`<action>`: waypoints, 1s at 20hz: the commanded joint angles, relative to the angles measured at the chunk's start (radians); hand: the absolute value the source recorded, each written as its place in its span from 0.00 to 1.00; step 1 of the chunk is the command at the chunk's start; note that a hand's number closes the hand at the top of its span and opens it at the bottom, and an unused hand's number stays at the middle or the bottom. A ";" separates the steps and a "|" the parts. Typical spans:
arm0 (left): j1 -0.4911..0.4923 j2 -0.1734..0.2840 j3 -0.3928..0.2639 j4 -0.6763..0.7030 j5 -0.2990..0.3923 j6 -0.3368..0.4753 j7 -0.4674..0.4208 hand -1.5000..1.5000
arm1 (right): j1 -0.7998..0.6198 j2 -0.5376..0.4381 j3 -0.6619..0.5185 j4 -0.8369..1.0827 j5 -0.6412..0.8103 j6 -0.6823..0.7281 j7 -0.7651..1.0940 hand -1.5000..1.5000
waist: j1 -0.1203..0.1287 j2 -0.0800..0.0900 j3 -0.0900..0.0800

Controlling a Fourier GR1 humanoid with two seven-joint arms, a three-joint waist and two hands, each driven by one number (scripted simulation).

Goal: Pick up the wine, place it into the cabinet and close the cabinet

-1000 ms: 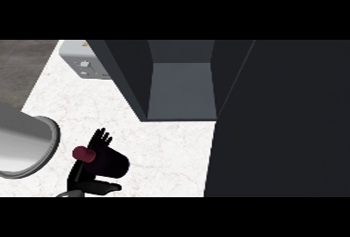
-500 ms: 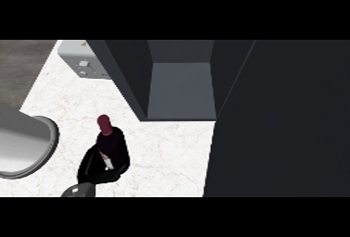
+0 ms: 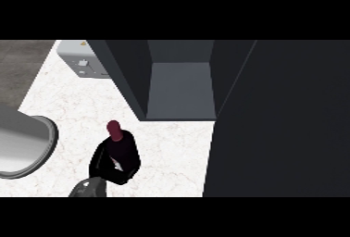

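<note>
The wine bottle (image 3: pixel 114 132), black with a maroon cap, is held tipped above the white marble counter (image 3: pixel 171 148), in front of and left of the open cabinet (image 3: pixel 181 88). My left hand (image 3: pixel 108 167) comes up from the lower edge on a grey forearm and curls round the bottle's lower body. Black hand and black bottle merge, so the fingers are hard to separate. The cabinet's inside is a bare grey shelf. Its dark door (image 3: pixel 280 120) stands swung open and fills the right side. My right hand does not show.
A round metal container stands on the counter at the left edge. A small white appliance (image 3: pixel 82 62) stands at the back, left of the cabinet. The counter ends at the upper left, where a dark surface (image 3: pixel 21 60) begins.
A second ago the left hand's fingers were spread beside the cap of the upright bottle. The hand has since closed round the bottle, which is now tipped and a little farther right.
</note>
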 commanded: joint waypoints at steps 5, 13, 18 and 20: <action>0.039 0.018 0.153 -0.069 0.157 0.096 -0.003 1.00 | 0.058 -0.024 -0.067 -0.064 -0.106 0.037 -0.005 0.00 | 0.005 -0.002 0.001; 0.079 0.024 0.107 -0.210 0.209 0.032 0.101 1.00 | 0.112 0.036 0.056 -0.025 0.047 0.039 -0.096 0.00 | 0.004 -0.001 0.000; 0.146 -0.014 0.028 -0.381 0.167 0.091 0.147 1.00 | 0.004 0.012 0.010 -0.117 -0.031 -0.023 0.089 0.00 | 0.007 -0.002 -0.001; 0.146 -0.042 -0.082 -0.478 0.221 0.170 0.214 1.00 | -0.053 -0.001 -0.063 0.020 -0.071 0.008 -0.004 0.00 | 0.010 -0.002 0.000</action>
